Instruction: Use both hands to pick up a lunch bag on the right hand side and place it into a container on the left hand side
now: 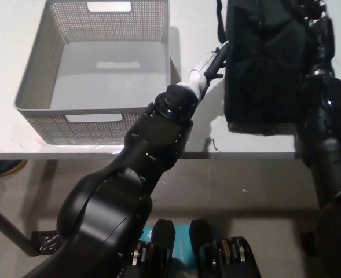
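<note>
A black lunch bag [266, 63] is held up above the right of the white table [257, 145], its top cut off by the picture's upper edge. My white left hand [208, 66] presses against the bag's left side, between the bag and the basket. My black right hand [322, 40] lies against the bag's right side and is hard to make out against the black fabric. The bag is clamped between the two hands. The grey mesh basket [34, 75] sits at the left with nothing inside it.
The basket's right wall [169, 58] is a short gap from my left hand. The table's front edge [72, 155] runs just below the basket and the bag. Below it is the floor [245, 191].
</note>
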